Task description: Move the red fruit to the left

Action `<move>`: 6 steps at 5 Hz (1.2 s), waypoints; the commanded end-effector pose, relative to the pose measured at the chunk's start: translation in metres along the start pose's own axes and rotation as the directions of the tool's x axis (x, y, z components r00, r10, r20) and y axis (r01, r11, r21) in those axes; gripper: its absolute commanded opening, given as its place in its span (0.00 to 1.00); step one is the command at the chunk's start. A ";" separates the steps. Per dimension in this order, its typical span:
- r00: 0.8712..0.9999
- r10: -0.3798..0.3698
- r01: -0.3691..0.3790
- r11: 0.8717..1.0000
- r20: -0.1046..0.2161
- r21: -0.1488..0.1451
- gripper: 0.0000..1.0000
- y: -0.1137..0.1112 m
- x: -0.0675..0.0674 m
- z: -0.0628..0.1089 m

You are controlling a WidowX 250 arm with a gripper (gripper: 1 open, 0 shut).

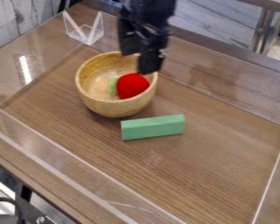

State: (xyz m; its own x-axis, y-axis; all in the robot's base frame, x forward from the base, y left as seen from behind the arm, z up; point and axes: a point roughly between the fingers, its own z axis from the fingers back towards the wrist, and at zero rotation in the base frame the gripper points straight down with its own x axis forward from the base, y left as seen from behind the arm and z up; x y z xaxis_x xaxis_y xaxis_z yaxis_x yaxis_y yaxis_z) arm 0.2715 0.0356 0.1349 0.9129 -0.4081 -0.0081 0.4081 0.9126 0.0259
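Observation:
The red fruit (pixel 132 85), small, round and matte with a light green leafy part on its left, lies inside the wooden bowl (pixel 98 103) at the left centre of the table. My black gripper (pixel 139 51) hangs just above the bowl's far rim, slightly behind the fruit. Its two fingers point down, spread open, with nothing between them. The fingertips stand a little above the fruit and do not touch it.
A green rectangular block (pixel 153 128) lies on the wooden table in front of the bowl, to its right. Clear acrylic walls (pixel 60 179) ring the table. A clear plastic holder (pixel 83 29) stands at the back left.

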 end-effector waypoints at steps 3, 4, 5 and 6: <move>0.996 -0.016 0.009 0.997 0.087 0.080 1.00 0.012 -0.007 -0.014; 0.995 0.011 -0.020 0.995 0.101 0.096 1.00 0.018 0.001 -0.018; 0.993 0.028 -0.041 0.993 0.115 0.108 1.00 0.024 0.008 -0.020; 0.991 0.024 -0.039 0.993 0.128 0.114 1.00 0.024 0.006 -0.031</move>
State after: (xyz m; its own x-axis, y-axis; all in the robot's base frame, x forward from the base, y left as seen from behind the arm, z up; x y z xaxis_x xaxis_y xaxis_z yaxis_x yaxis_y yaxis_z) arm 0.2828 0.0547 0.0964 0.9189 -0.3829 0.0947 0.3711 0.9206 0.1220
